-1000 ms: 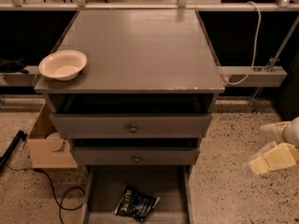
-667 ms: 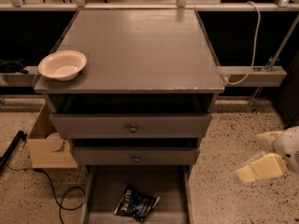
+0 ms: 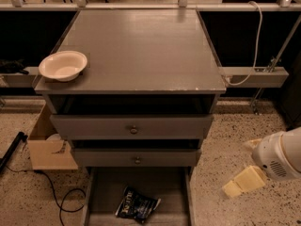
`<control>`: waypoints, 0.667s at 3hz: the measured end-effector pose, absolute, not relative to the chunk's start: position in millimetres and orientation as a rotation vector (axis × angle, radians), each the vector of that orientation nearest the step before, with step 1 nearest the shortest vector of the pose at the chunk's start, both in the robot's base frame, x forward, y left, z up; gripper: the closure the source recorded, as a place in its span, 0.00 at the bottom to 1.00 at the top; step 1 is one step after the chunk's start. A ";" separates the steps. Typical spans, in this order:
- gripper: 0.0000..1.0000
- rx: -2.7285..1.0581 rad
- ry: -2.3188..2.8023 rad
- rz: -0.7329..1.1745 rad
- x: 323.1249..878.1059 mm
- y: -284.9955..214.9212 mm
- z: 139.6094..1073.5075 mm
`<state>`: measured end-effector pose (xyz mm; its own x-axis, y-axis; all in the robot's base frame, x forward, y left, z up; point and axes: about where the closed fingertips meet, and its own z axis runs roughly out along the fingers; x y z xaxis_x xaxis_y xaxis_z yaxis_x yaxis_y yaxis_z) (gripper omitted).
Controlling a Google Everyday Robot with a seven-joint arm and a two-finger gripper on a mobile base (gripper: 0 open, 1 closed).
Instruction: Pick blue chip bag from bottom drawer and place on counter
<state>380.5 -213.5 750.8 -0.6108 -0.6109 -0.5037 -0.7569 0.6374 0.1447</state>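
My gripper (image 3: 244, 182) hung low on the right, out over the floor and well apart from the drawer (image 3: 175, 187). The bag (image 3: 137, 206) lay flat on the drawer's floor, a little left of middle. To reach it well, I judged I should swing in from the front, below the drawer above, then descend on the bag's crinkled middle. My gripper was spread open. The drawer's front was cut off.
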 end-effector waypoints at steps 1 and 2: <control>0.00 -1.081 2.449 0.486 380.3 -213.0 749.9; 0.00 -1.051 2.448 0.493 380.8 -215.8 748.4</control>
<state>380.8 -215.8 748.4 -0.6212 -0.5922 -0.5133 -0.7448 0.6499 0.1516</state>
